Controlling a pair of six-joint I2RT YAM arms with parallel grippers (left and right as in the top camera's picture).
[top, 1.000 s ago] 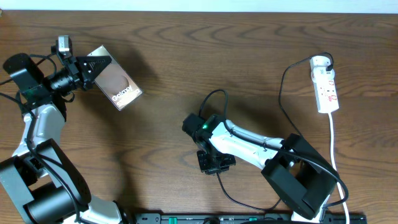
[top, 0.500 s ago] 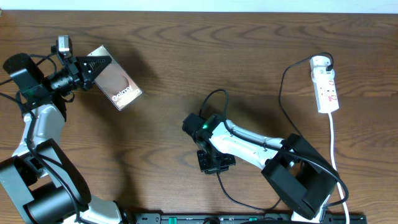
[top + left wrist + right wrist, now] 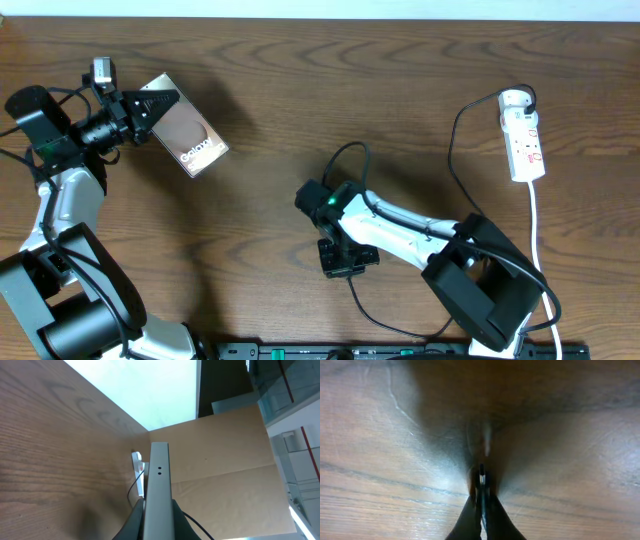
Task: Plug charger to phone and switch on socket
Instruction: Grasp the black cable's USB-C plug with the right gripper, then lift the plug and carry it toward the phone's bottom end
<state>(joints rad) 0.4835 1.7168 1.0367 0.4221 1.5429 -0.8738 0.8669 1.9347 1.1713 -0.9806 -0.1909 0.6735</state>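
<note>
left hand (image 3: 150, 108) clamped on flat bronze-brown phone (image 3: 190, 140), far-left corner of the worktop (image 3: 300, 80) | right hand (image 3: 345, 262) near front edge, middle, pinched shut on thin black charger plug (image 3: 482, 474) | i read the phone as far-left of my right hand, well apart | its long axis is diagonal, free end pointing near-right toward the plug | port end: cannot tell
</note>
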